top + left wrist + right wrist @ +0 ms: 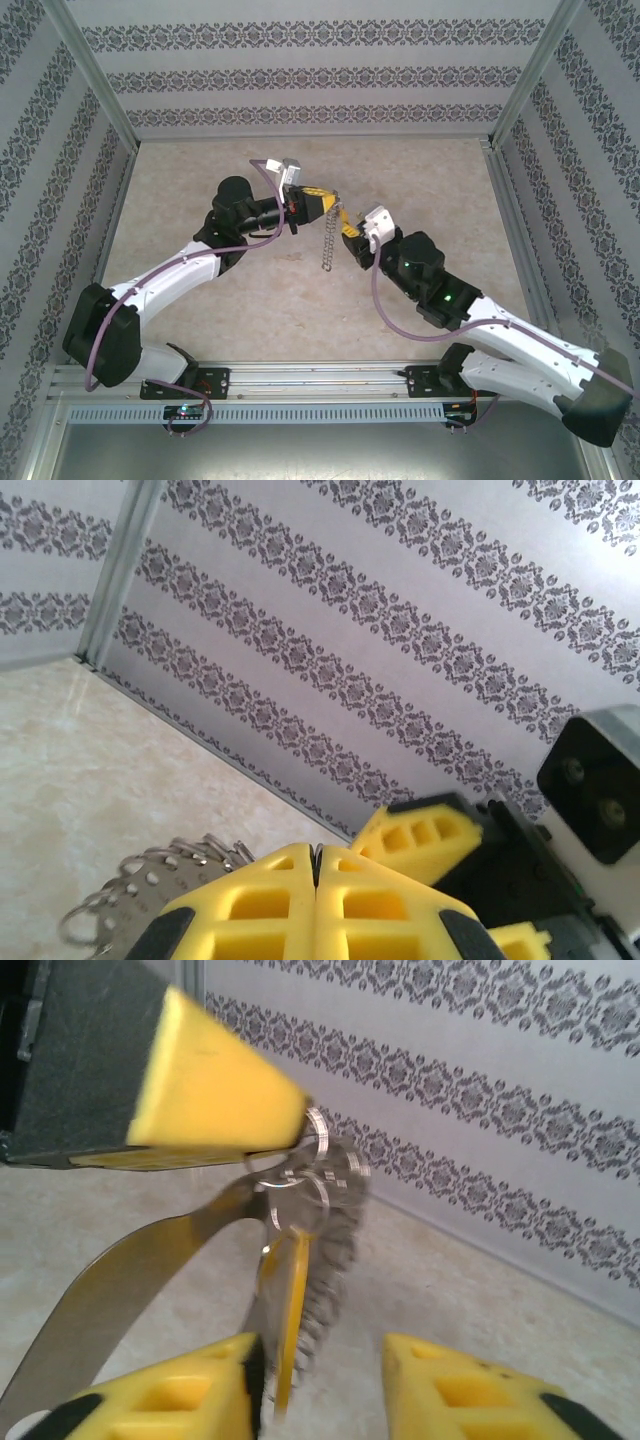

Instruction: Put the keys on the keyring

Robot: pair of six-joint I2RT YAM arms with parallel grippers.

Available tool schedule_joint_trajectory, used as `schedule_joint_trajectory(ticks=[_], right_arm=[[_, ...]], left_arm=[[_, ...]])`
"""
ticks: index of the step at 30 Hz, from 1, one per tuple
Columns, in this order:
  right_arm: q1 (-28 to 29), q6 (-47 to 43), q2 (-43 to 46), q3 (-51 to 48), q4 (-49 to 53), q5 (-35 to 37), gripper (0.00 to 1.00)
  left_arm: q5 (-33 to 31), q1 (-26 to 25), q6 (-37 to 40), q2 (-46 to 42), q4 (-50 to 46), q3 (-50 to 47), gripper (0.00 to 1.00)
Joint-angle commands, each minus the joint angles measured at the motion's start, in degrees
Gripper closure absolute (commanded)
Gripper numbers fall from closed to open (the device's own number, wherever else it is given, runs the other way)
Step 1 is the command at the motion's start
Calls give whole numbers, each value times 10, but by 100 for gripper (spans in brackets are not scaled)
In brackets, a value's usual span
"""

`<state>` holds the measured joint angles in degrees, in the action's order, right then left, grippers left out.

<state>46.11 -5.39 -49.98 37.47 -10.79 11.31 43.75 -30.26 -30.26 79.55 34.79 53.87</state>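
Right gripper (320, 1385) pads stand apart, the brass key (290, 1300) hanging between them. It lies close against one pad, and I cannot tell whether it touches. Above, the left gripper (215, 1090), pads pressed together, pinches the keyring (300, 1175) — its beaded length dangles, and a flat grey strip (120, 1290) slants down beside it. Both arms reach inward, tips nearly meeting above the table's (200, 310) middle — patterned walls (300, 80) behind.

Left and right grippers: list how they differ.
The left gripper is shut, pinching the keyring; the right gripper is open, gripping nothing. In the top view the left gripper reaches in from the left, the right gripper from the right. Both are yellow-tipped and meet over mid-table.
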Motion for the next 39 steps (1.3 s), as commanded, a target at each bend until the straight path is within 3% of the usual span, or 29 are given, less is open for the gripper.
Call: schedule_joint_trajectory(ticks=[1,5,10,18,26,39], right_arm=[[-36,53,52,-18,9,-68,59],[-100,115,94,-32,4,-129,58],[-173,199,85,-18,-31,-243,57],[-202,261,0,47,-85,-393,54],[-205,312,-48,57,-172,-436,54],[-197,345,-98,67,-226,-459,55]], left_arm=[[-23,3,19,-26,72,-5,100],[-20,4,42,-32,80,-11,100],[9,4,38,-23,140,-23,100],[28,5,31,-9,157,-16,100],[27,4,21,-1,167,-13,100],[28,4,6,4,181,-10,100]])
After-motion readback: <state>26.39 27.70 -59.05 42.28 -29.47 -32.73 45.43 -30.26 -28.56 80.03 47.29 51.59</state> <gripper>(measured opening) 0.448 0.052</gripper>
